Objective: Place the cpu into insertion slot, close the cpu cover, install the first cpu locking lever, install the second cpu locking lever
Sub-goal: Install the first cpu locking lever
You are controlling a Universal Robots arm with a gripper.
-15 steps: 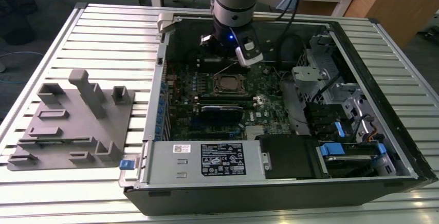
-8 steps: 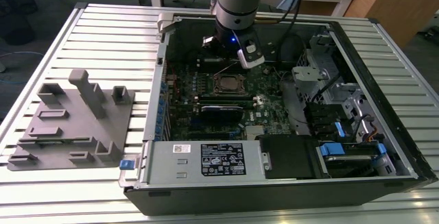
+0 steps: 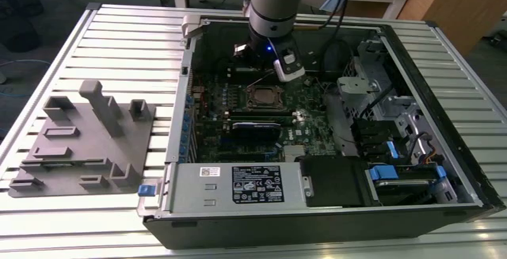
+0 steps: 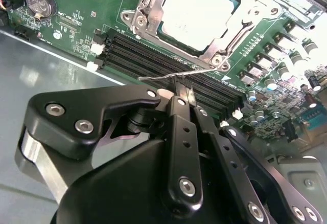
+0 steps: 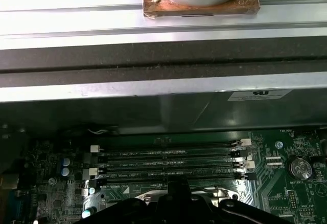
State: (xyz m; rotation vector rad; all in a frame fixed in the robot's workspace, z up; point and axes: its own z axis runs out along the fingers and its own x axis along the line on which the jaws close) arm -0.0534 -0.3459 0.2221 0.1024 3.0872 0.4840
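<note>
Ribbed metal tabletop [image 3: 119, 39], grey fixture [image 3: 87, 140] toward the exterior view's left, open computer case [image 3: 317, 229] lying beside it with the board facing up. Arm [image 3: 277, 3] reaching down into the case, gripper [image 4: 183, 92] low over the board, just beside the insertion slot [image 4: 164, 28].

Seated in that slot: the cpu [image 4: 196, 12], dull silver top level, framed by the cpu cover [image 4: 152, 4], apparently folded down over it. Fingers [image 4: 178, 109] narrow, almost together, seemingly pinched on the thin wire of 1 locking lever [image 4: 158, 77] at its crossing above the 4 memory slots [image 4: 148, 55] in the second wrist view. Cannot tell which of the 2 levers.

Likely trouble from here:
- Thin, springy wire, prone to slipping out of so small a pinch under slight misalignment and snapping back.
- Swung off its arc, could scrape the memory slots or miss its catch.
- Pressed down over a cover not fully flat, could bind and load the cpu unevenly.

Hard to make out:
- Actual contact between pads and wire, masked by the finger bodies.
- The lever's catch and hinge end, lost among the cover's shiny edges.
- The other lever, not picked out with any confidence.
- Far corner of the cover, cut off at the picture's edge.
- Socket area in the first wrist view, blocked by the gripper's dark body.
</note>
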